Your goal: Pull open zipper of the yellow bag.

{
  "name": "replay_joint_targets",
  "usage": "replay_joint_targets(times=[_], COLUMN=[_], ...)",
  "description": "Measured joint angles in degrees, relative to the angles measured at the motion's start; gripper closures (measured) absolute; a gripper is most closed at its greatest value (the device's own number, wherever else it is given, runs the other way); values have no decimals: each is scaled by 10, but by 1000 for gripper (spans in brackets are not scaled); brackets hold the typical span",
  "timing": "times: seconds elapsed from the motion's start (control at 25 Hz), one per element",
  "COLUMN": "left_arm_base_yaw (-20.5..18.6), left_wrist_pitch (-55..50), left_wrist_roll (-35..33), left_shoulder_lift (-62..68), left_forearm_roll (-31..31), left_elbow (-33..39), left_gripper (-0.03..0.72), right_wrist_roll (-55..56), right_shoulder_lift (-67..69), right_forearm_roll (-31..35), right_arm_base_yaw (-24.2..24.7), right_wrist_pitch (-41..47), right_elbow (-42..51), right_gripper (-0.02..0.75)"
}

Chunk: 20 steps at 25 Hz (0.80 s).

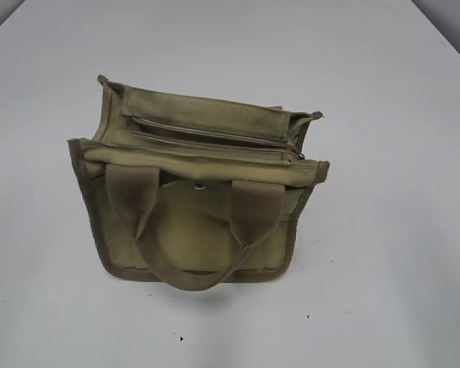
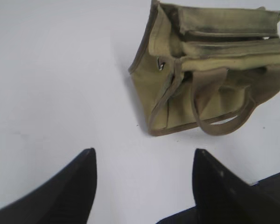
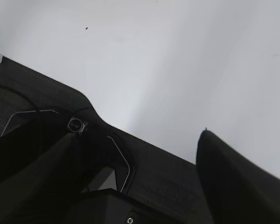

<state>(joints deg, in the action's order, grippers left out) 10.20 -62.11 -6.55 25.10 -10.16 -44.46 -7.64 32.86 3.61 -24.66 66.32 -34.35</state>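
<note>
White matte tabletop (image 1: 54, 307), lightly speckled, carries one yellow bag (image 1: 195, 230) of khaki canvas near its middle; two webbing handles, one zipper (image 1: 215, 146) along the bag's top. Left gripper (image 2: 144, 186) gapes wide before the bag; right gripper (image 3: 144, 154), away from it, spread, empty

Your left wrist view cuts the yellow bag (image 2: 200, 88) at its right edge; the zipper (image 1: 215, 143) pull (far right end) is too small to make out.
</note>
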Motion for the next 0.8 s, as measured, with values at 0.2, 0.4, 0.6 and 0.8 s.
replay_joint_targets(times=[0.2, 0.4, 0.6, 0.8], left_arm_base_yaw=[0, 0, 0, 0], left_wrist_pitch=[-31, -22, 8, 10], left_wrist_roll=[12, 12, 12, 12], left_shoulder_lift=[-143, -213, -218, -218], left_forearm_roll=[51, 73, 77, 86], left_elbow=[74, 126, 143, 145], left_gripper=[197, 197, 199, 202], right_wrist_roll=[3, 4, 4, 4], right_shoulder_lift=[-122, -209, -230, -230], right_forearm_roll=[-10, -12, -12, -12], right_arm_base_yaw=[0, 0, 0, 0], right_wrist_pitch=[0, 1, -16, -33], right_elbow=[37, 46, 52, 68], right_gripper=[143, 144, 144, 144])
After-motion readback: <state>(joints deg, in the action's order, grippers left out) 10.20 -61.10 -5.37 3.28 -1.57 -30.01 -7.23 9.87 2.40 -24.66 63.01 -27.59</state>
